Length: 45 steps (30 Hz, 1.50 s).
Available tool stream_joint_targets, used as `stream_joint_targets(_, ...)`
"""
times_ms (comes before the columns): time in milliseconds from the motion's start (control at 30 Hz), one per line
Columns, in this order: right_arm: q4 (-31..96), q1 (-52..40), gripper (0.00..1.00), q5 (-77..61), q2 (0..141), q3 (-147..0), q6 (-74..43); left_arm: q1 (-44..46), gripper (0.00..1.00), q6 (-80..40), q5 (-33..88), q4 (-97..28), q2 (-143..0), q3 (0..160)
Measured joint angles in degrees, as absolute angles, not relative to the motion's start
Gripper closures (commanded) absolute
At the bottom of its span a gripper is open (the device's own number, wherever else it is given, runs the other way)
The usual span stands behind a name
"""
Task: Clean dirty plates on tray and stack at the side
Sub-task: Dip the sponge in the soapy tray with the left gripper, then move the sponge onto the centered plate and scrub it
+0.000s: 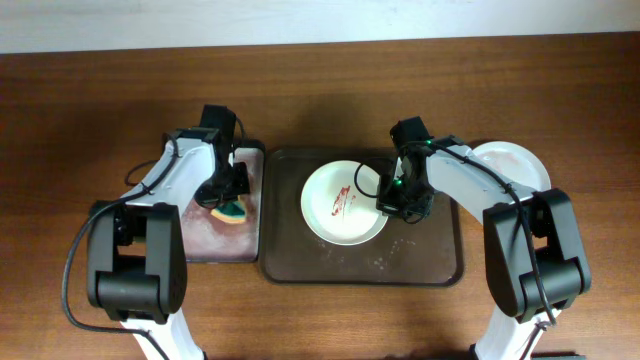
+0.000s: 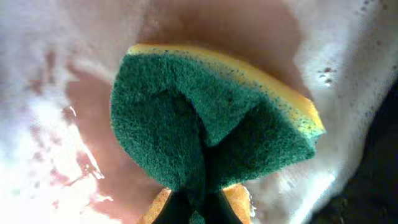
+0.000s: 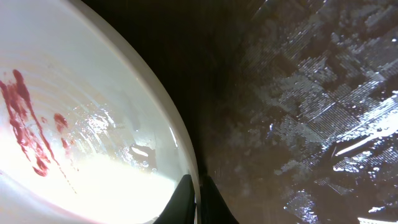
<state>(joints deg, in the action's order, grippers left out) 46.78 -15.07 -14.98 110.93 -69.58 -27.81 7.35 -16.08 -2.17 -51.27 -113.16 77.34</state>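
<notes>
Sponge point(image 2: 211, 124), green scouring side toward the lens, fills the left wrist view. The left gripper point(image 2: 196, 208) pinches it from 6 o'clock, above the foamy pinkish water of the small tray point(image 1: 195, 240). The right gripper point(image 3: 199, 202) has its fingers pressed on the rim of the dirty plate point(image 3: 93, 155), one inside and one outside.

From overhead this grip is at 3 o'clock of the plate, which lies in the middle of the tray point(image 1: 430, 255). I judge the step to be soaking the sponge while the plate is steadied. To do it well, carry the sponge over without much dripping and wipe along the red streaks point(image 3: 25, 124). Hold the rim firmly, so that the plate does not slide on the wet tray.

The plate is round, so it has no long axis, and it lies flat, face up. The tray's long axis runs from 9 to 3 o'clock.
</notes>
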Motion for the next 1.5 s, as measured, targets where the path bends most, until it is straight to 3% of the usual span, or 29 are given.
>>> stream_joint_targets(233, 46.9, -15.1, 0.96, -14.9, 110.9, -69.6, -27.8, 7.0, 1.0, -16.1, -2.7, -54.9, -105.3, 82.4)
stream_joint_targets(633, 47.0, -15.1, 0.96, -14.8, 110.9, -69.6, -27.8, 8.4, 1.0, -26.9, -19.0, -60.4, -100.5, 82.5)
stream_joint_targets(800, 47.0, -15.1, 0.96, -14.8, 110.9, -69.6, -27.8, 13.3, 1.0, -30.6, -28.0, -60.7, -97.4, 82.5)
stream_joint_targets(1100, 47.0, -15.1, 0.96, -14.8, 110.9, -69.6, -27.8, 14.3, 1.0, -32.2, -30.6, -60.6, -97.3, 82.5)
stream_joint_targets(1200, 47.0, -15.1, 0.96, -14.8, 110.9, -69.6, -27.8, 12.8, 1.0, -28.6, -22.0, -58.8, -97.3, 82.5)
stream_joint_targets(1333, 47.0, -15.1, 0.96, -14.8, 110.9, -69.6, -27.8, 6.0, 1.0, -17.1, -1.9, -57.3, -97.3, 82.5)
stream_joint_targets(1500, 47.0, -15.1, 0.96, -14.8, 110.9, -69.6, -27.8, 4.1, 1.0, -12.2, 10.7, -56.9, -97.3, 82.5)
